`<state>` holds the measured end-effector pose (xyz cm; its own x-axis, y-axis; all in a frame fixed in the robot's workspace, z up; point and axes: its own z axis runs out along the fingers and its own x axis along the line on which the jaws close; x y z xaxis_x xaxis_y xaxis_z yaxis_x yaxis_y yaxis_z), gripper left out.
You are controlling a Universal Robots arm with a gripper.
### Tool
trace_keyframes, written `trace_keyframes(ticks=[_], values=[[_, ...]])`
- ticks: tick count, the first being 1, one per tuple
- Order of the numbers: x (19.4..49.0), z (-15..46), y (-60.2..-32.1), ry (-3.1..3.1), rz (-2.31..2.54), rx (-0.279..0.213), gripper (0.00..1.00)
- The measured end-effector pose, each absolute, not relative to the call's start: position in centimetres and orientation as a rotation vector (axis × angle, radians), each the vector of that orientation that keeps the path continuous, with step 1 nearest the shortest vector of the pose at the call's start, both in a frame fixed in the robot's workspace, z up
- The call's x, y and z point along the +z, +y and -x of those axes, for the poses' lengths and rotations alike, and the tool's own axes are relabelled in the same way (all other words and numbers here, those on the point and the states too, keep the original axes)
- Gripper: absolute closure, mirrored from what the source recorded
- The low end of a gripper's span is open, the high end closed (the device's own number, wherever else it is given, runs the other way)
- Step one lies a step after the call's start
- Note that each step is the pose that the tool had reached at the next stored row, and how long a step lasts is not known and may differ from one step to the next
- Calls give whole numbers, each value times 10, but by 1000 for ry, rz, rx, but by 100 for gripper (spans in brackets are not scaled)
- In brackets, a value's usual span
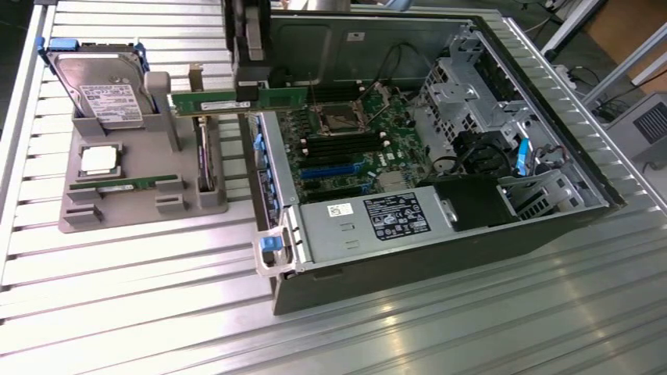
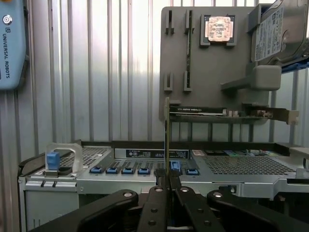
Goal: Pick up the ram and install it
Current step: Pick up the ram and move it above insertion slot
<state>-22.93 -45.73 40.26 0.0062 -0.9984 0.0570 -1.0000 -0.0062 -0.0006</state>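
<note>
end effector nearly closed, gripping long thin green ram horiz. by its mid.

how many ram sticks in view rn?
2. One ram is clamped edge-up in the jaws, above the case edge. A second ram sits in the grey holder, near the CPU. Motherboard slots may hold more; can't tell.

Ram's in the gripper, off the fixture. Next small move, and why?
Probably a shift toward the exterior view's right, over the black memory slots. The gripper is shut on the ram, which hangs level above the case wall, short of the slots and roughly parallel to them, so it likely needs shifting rather than turning.
</note>
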Motion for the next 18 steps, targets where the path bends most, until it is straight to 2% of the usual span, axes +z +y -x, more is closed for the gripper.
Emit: trace_keyframes(ticks=[18], values=[[403, 198, -457, -2186, -2200, 63, 88]])
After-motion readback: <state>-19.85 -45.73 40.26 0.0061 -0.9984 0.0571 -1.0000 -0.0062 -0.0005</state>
